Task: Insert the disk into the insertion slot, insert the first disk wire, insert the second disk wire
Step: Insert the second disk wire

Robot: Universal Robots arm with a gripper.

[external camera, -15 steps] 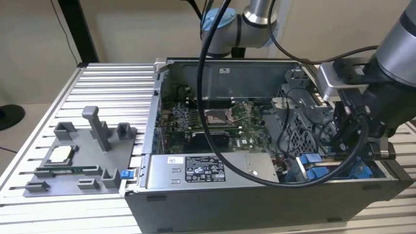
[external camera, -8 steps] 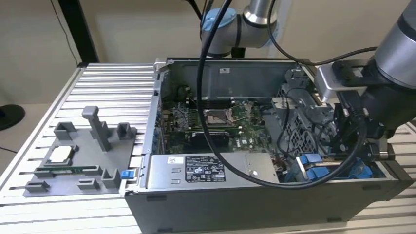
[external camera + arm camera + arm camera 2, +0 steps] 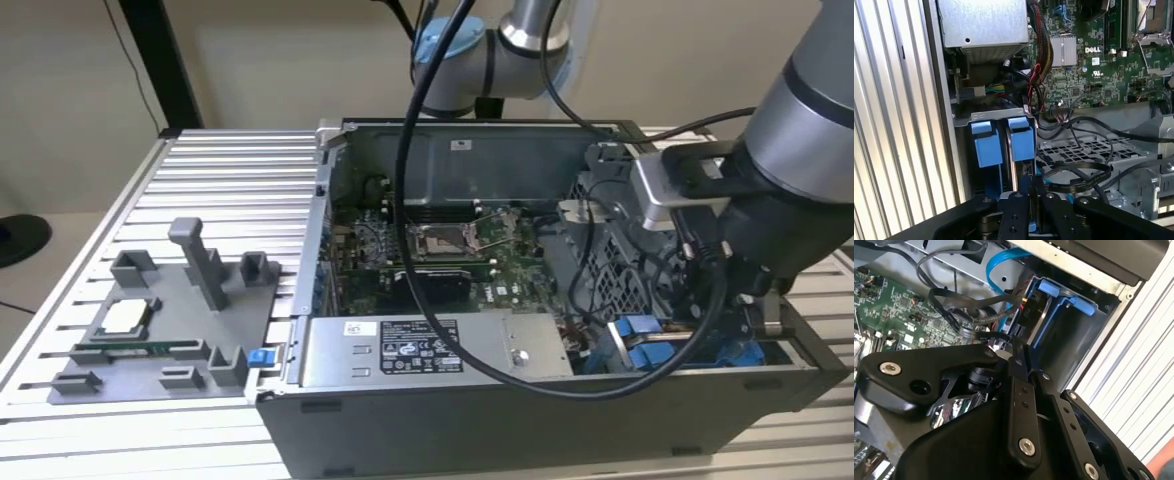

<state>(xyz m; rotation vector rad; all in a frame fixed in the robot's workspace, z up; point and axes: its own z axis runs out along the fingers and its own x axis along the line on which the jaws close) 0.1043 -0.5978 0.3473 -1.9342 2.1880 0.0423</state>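
Pincer (image 3: 1035, 187) tips sit against the slotted disk's (image 3: 1021, 142) rear edge.

Light was even and soft in the exterior view, with no hard shadows on the ribbed table (image 3: 200, 160). The computer case (image 3: 534, 400) interior sat dimmer. In both wrist views the black gripper (image 3: 1019, 360) was near, dark and slightly soft, while the motherboard (image 3: 1104, 65) stayed sharp. Pale glare washed the slats (image 3: 894, 125).
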